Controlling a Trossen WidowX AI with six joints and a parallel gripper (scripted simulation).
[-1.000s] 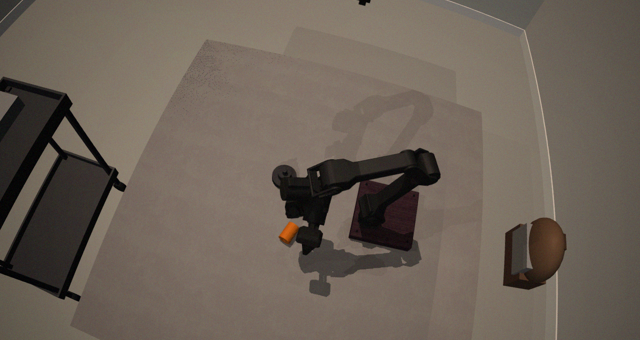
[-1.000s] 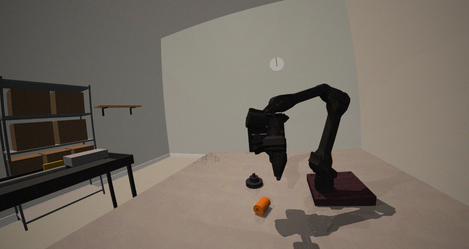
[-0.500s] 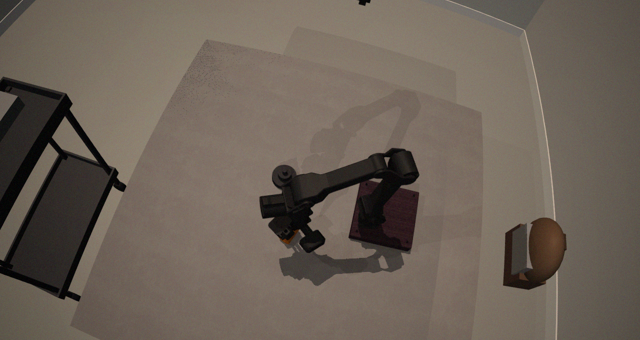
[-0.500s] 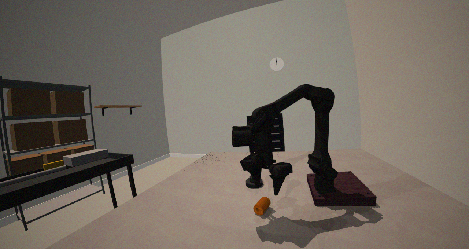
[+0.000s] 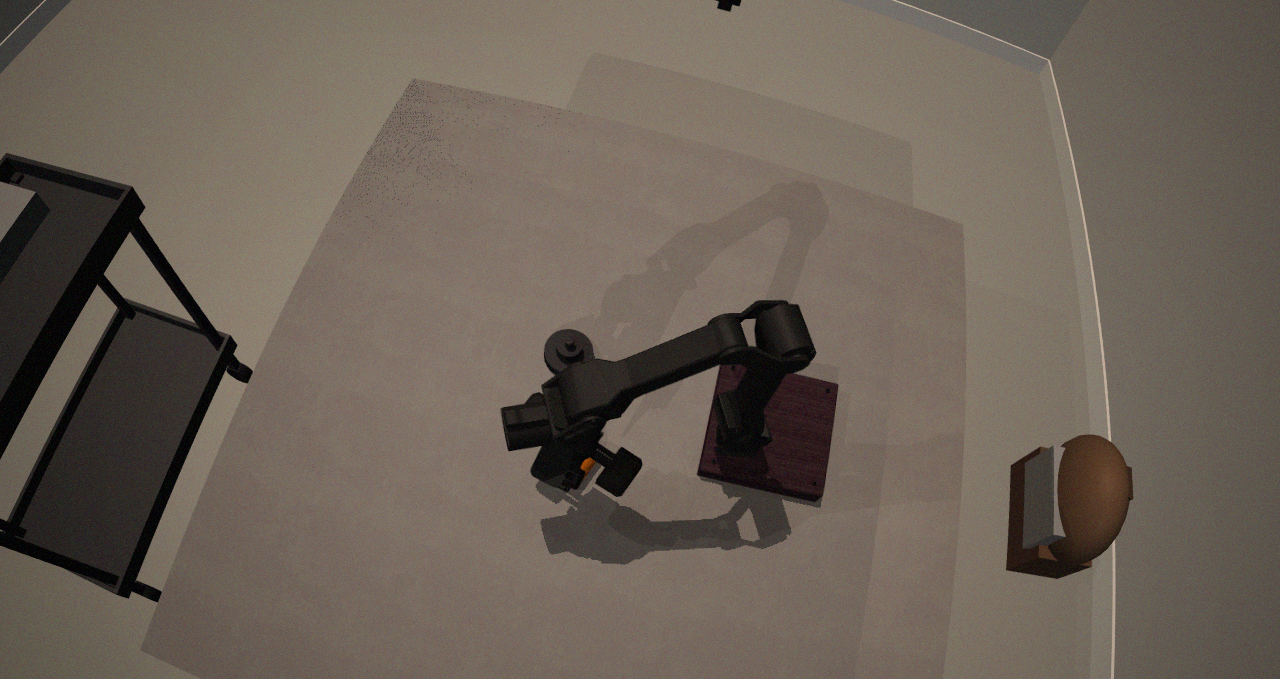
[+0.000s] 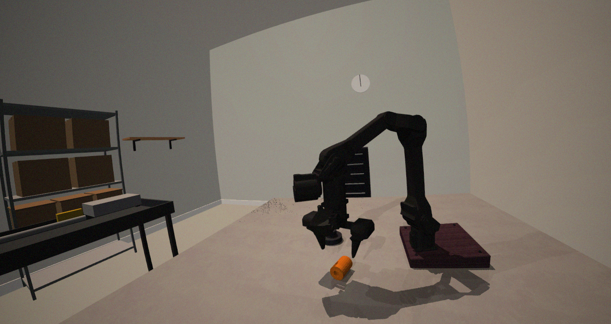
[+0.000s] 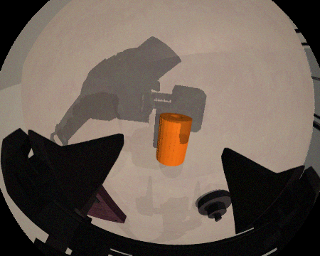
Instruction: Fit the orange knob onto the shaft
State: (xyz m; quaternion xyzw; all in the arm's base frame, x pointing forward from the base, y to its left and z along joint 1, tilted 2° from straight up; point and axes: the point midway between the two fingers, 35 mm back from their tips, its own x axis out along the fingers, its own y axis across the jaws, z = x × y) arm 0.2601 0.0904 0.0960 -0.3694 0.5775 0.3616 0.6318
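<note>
Above the knob (image 5: 587, 464) (image 6: 341, 267) (image 7: 174, 139), the gripper (image 5: 586, 482) (image 6: 338, 254) (image 7: 174, 147) is held wide open, fingers pointed down, with nothing gripped. Bare table (image 5: 402, 532) (image 6: 256, 279) (image 7: 238, 89) is seen around the knob, well in from the edges. On its side the knob is laid, its holed end turned toward the near left in the exterior view, its long axis running near left to far right. Beyond it, the pedestal (image 5: 556, 353) (image 6: 334, 238) (image 7: 213, 200) is left knobless.
</note>
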